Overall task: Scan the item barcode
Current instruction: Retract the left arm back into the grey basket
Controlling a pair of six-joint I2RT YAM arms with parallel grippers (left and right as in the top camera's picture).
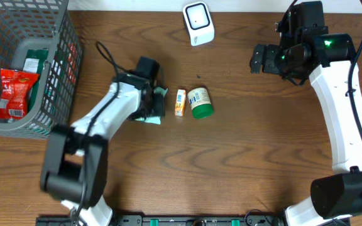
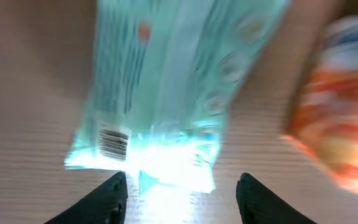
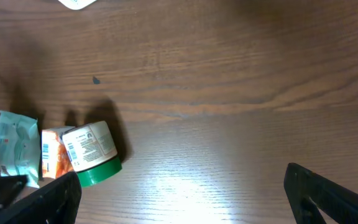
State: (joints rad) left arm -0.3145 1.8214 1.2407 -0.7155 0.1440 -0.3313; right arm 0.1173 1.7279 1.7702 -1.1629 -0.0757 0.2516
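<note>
Teal packet [image 2: 166,81] judged light, limp, slippery film; left gripper [image 2: 182,182] parted, empty: pinch the sealed edge beside barcode [image 2: 112,144]

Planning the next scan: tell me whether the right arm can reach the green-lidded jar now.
Probably yes. The right gripper hangs open, and bare table lies between it and the green-lidded jar; only the orange box sits beside it.

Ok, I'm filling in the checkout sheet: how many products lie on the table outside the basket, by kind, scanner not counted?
Teal pouch: 1
Small orange box: 1
Green-lidded jar: 1
Total: 3
</note>
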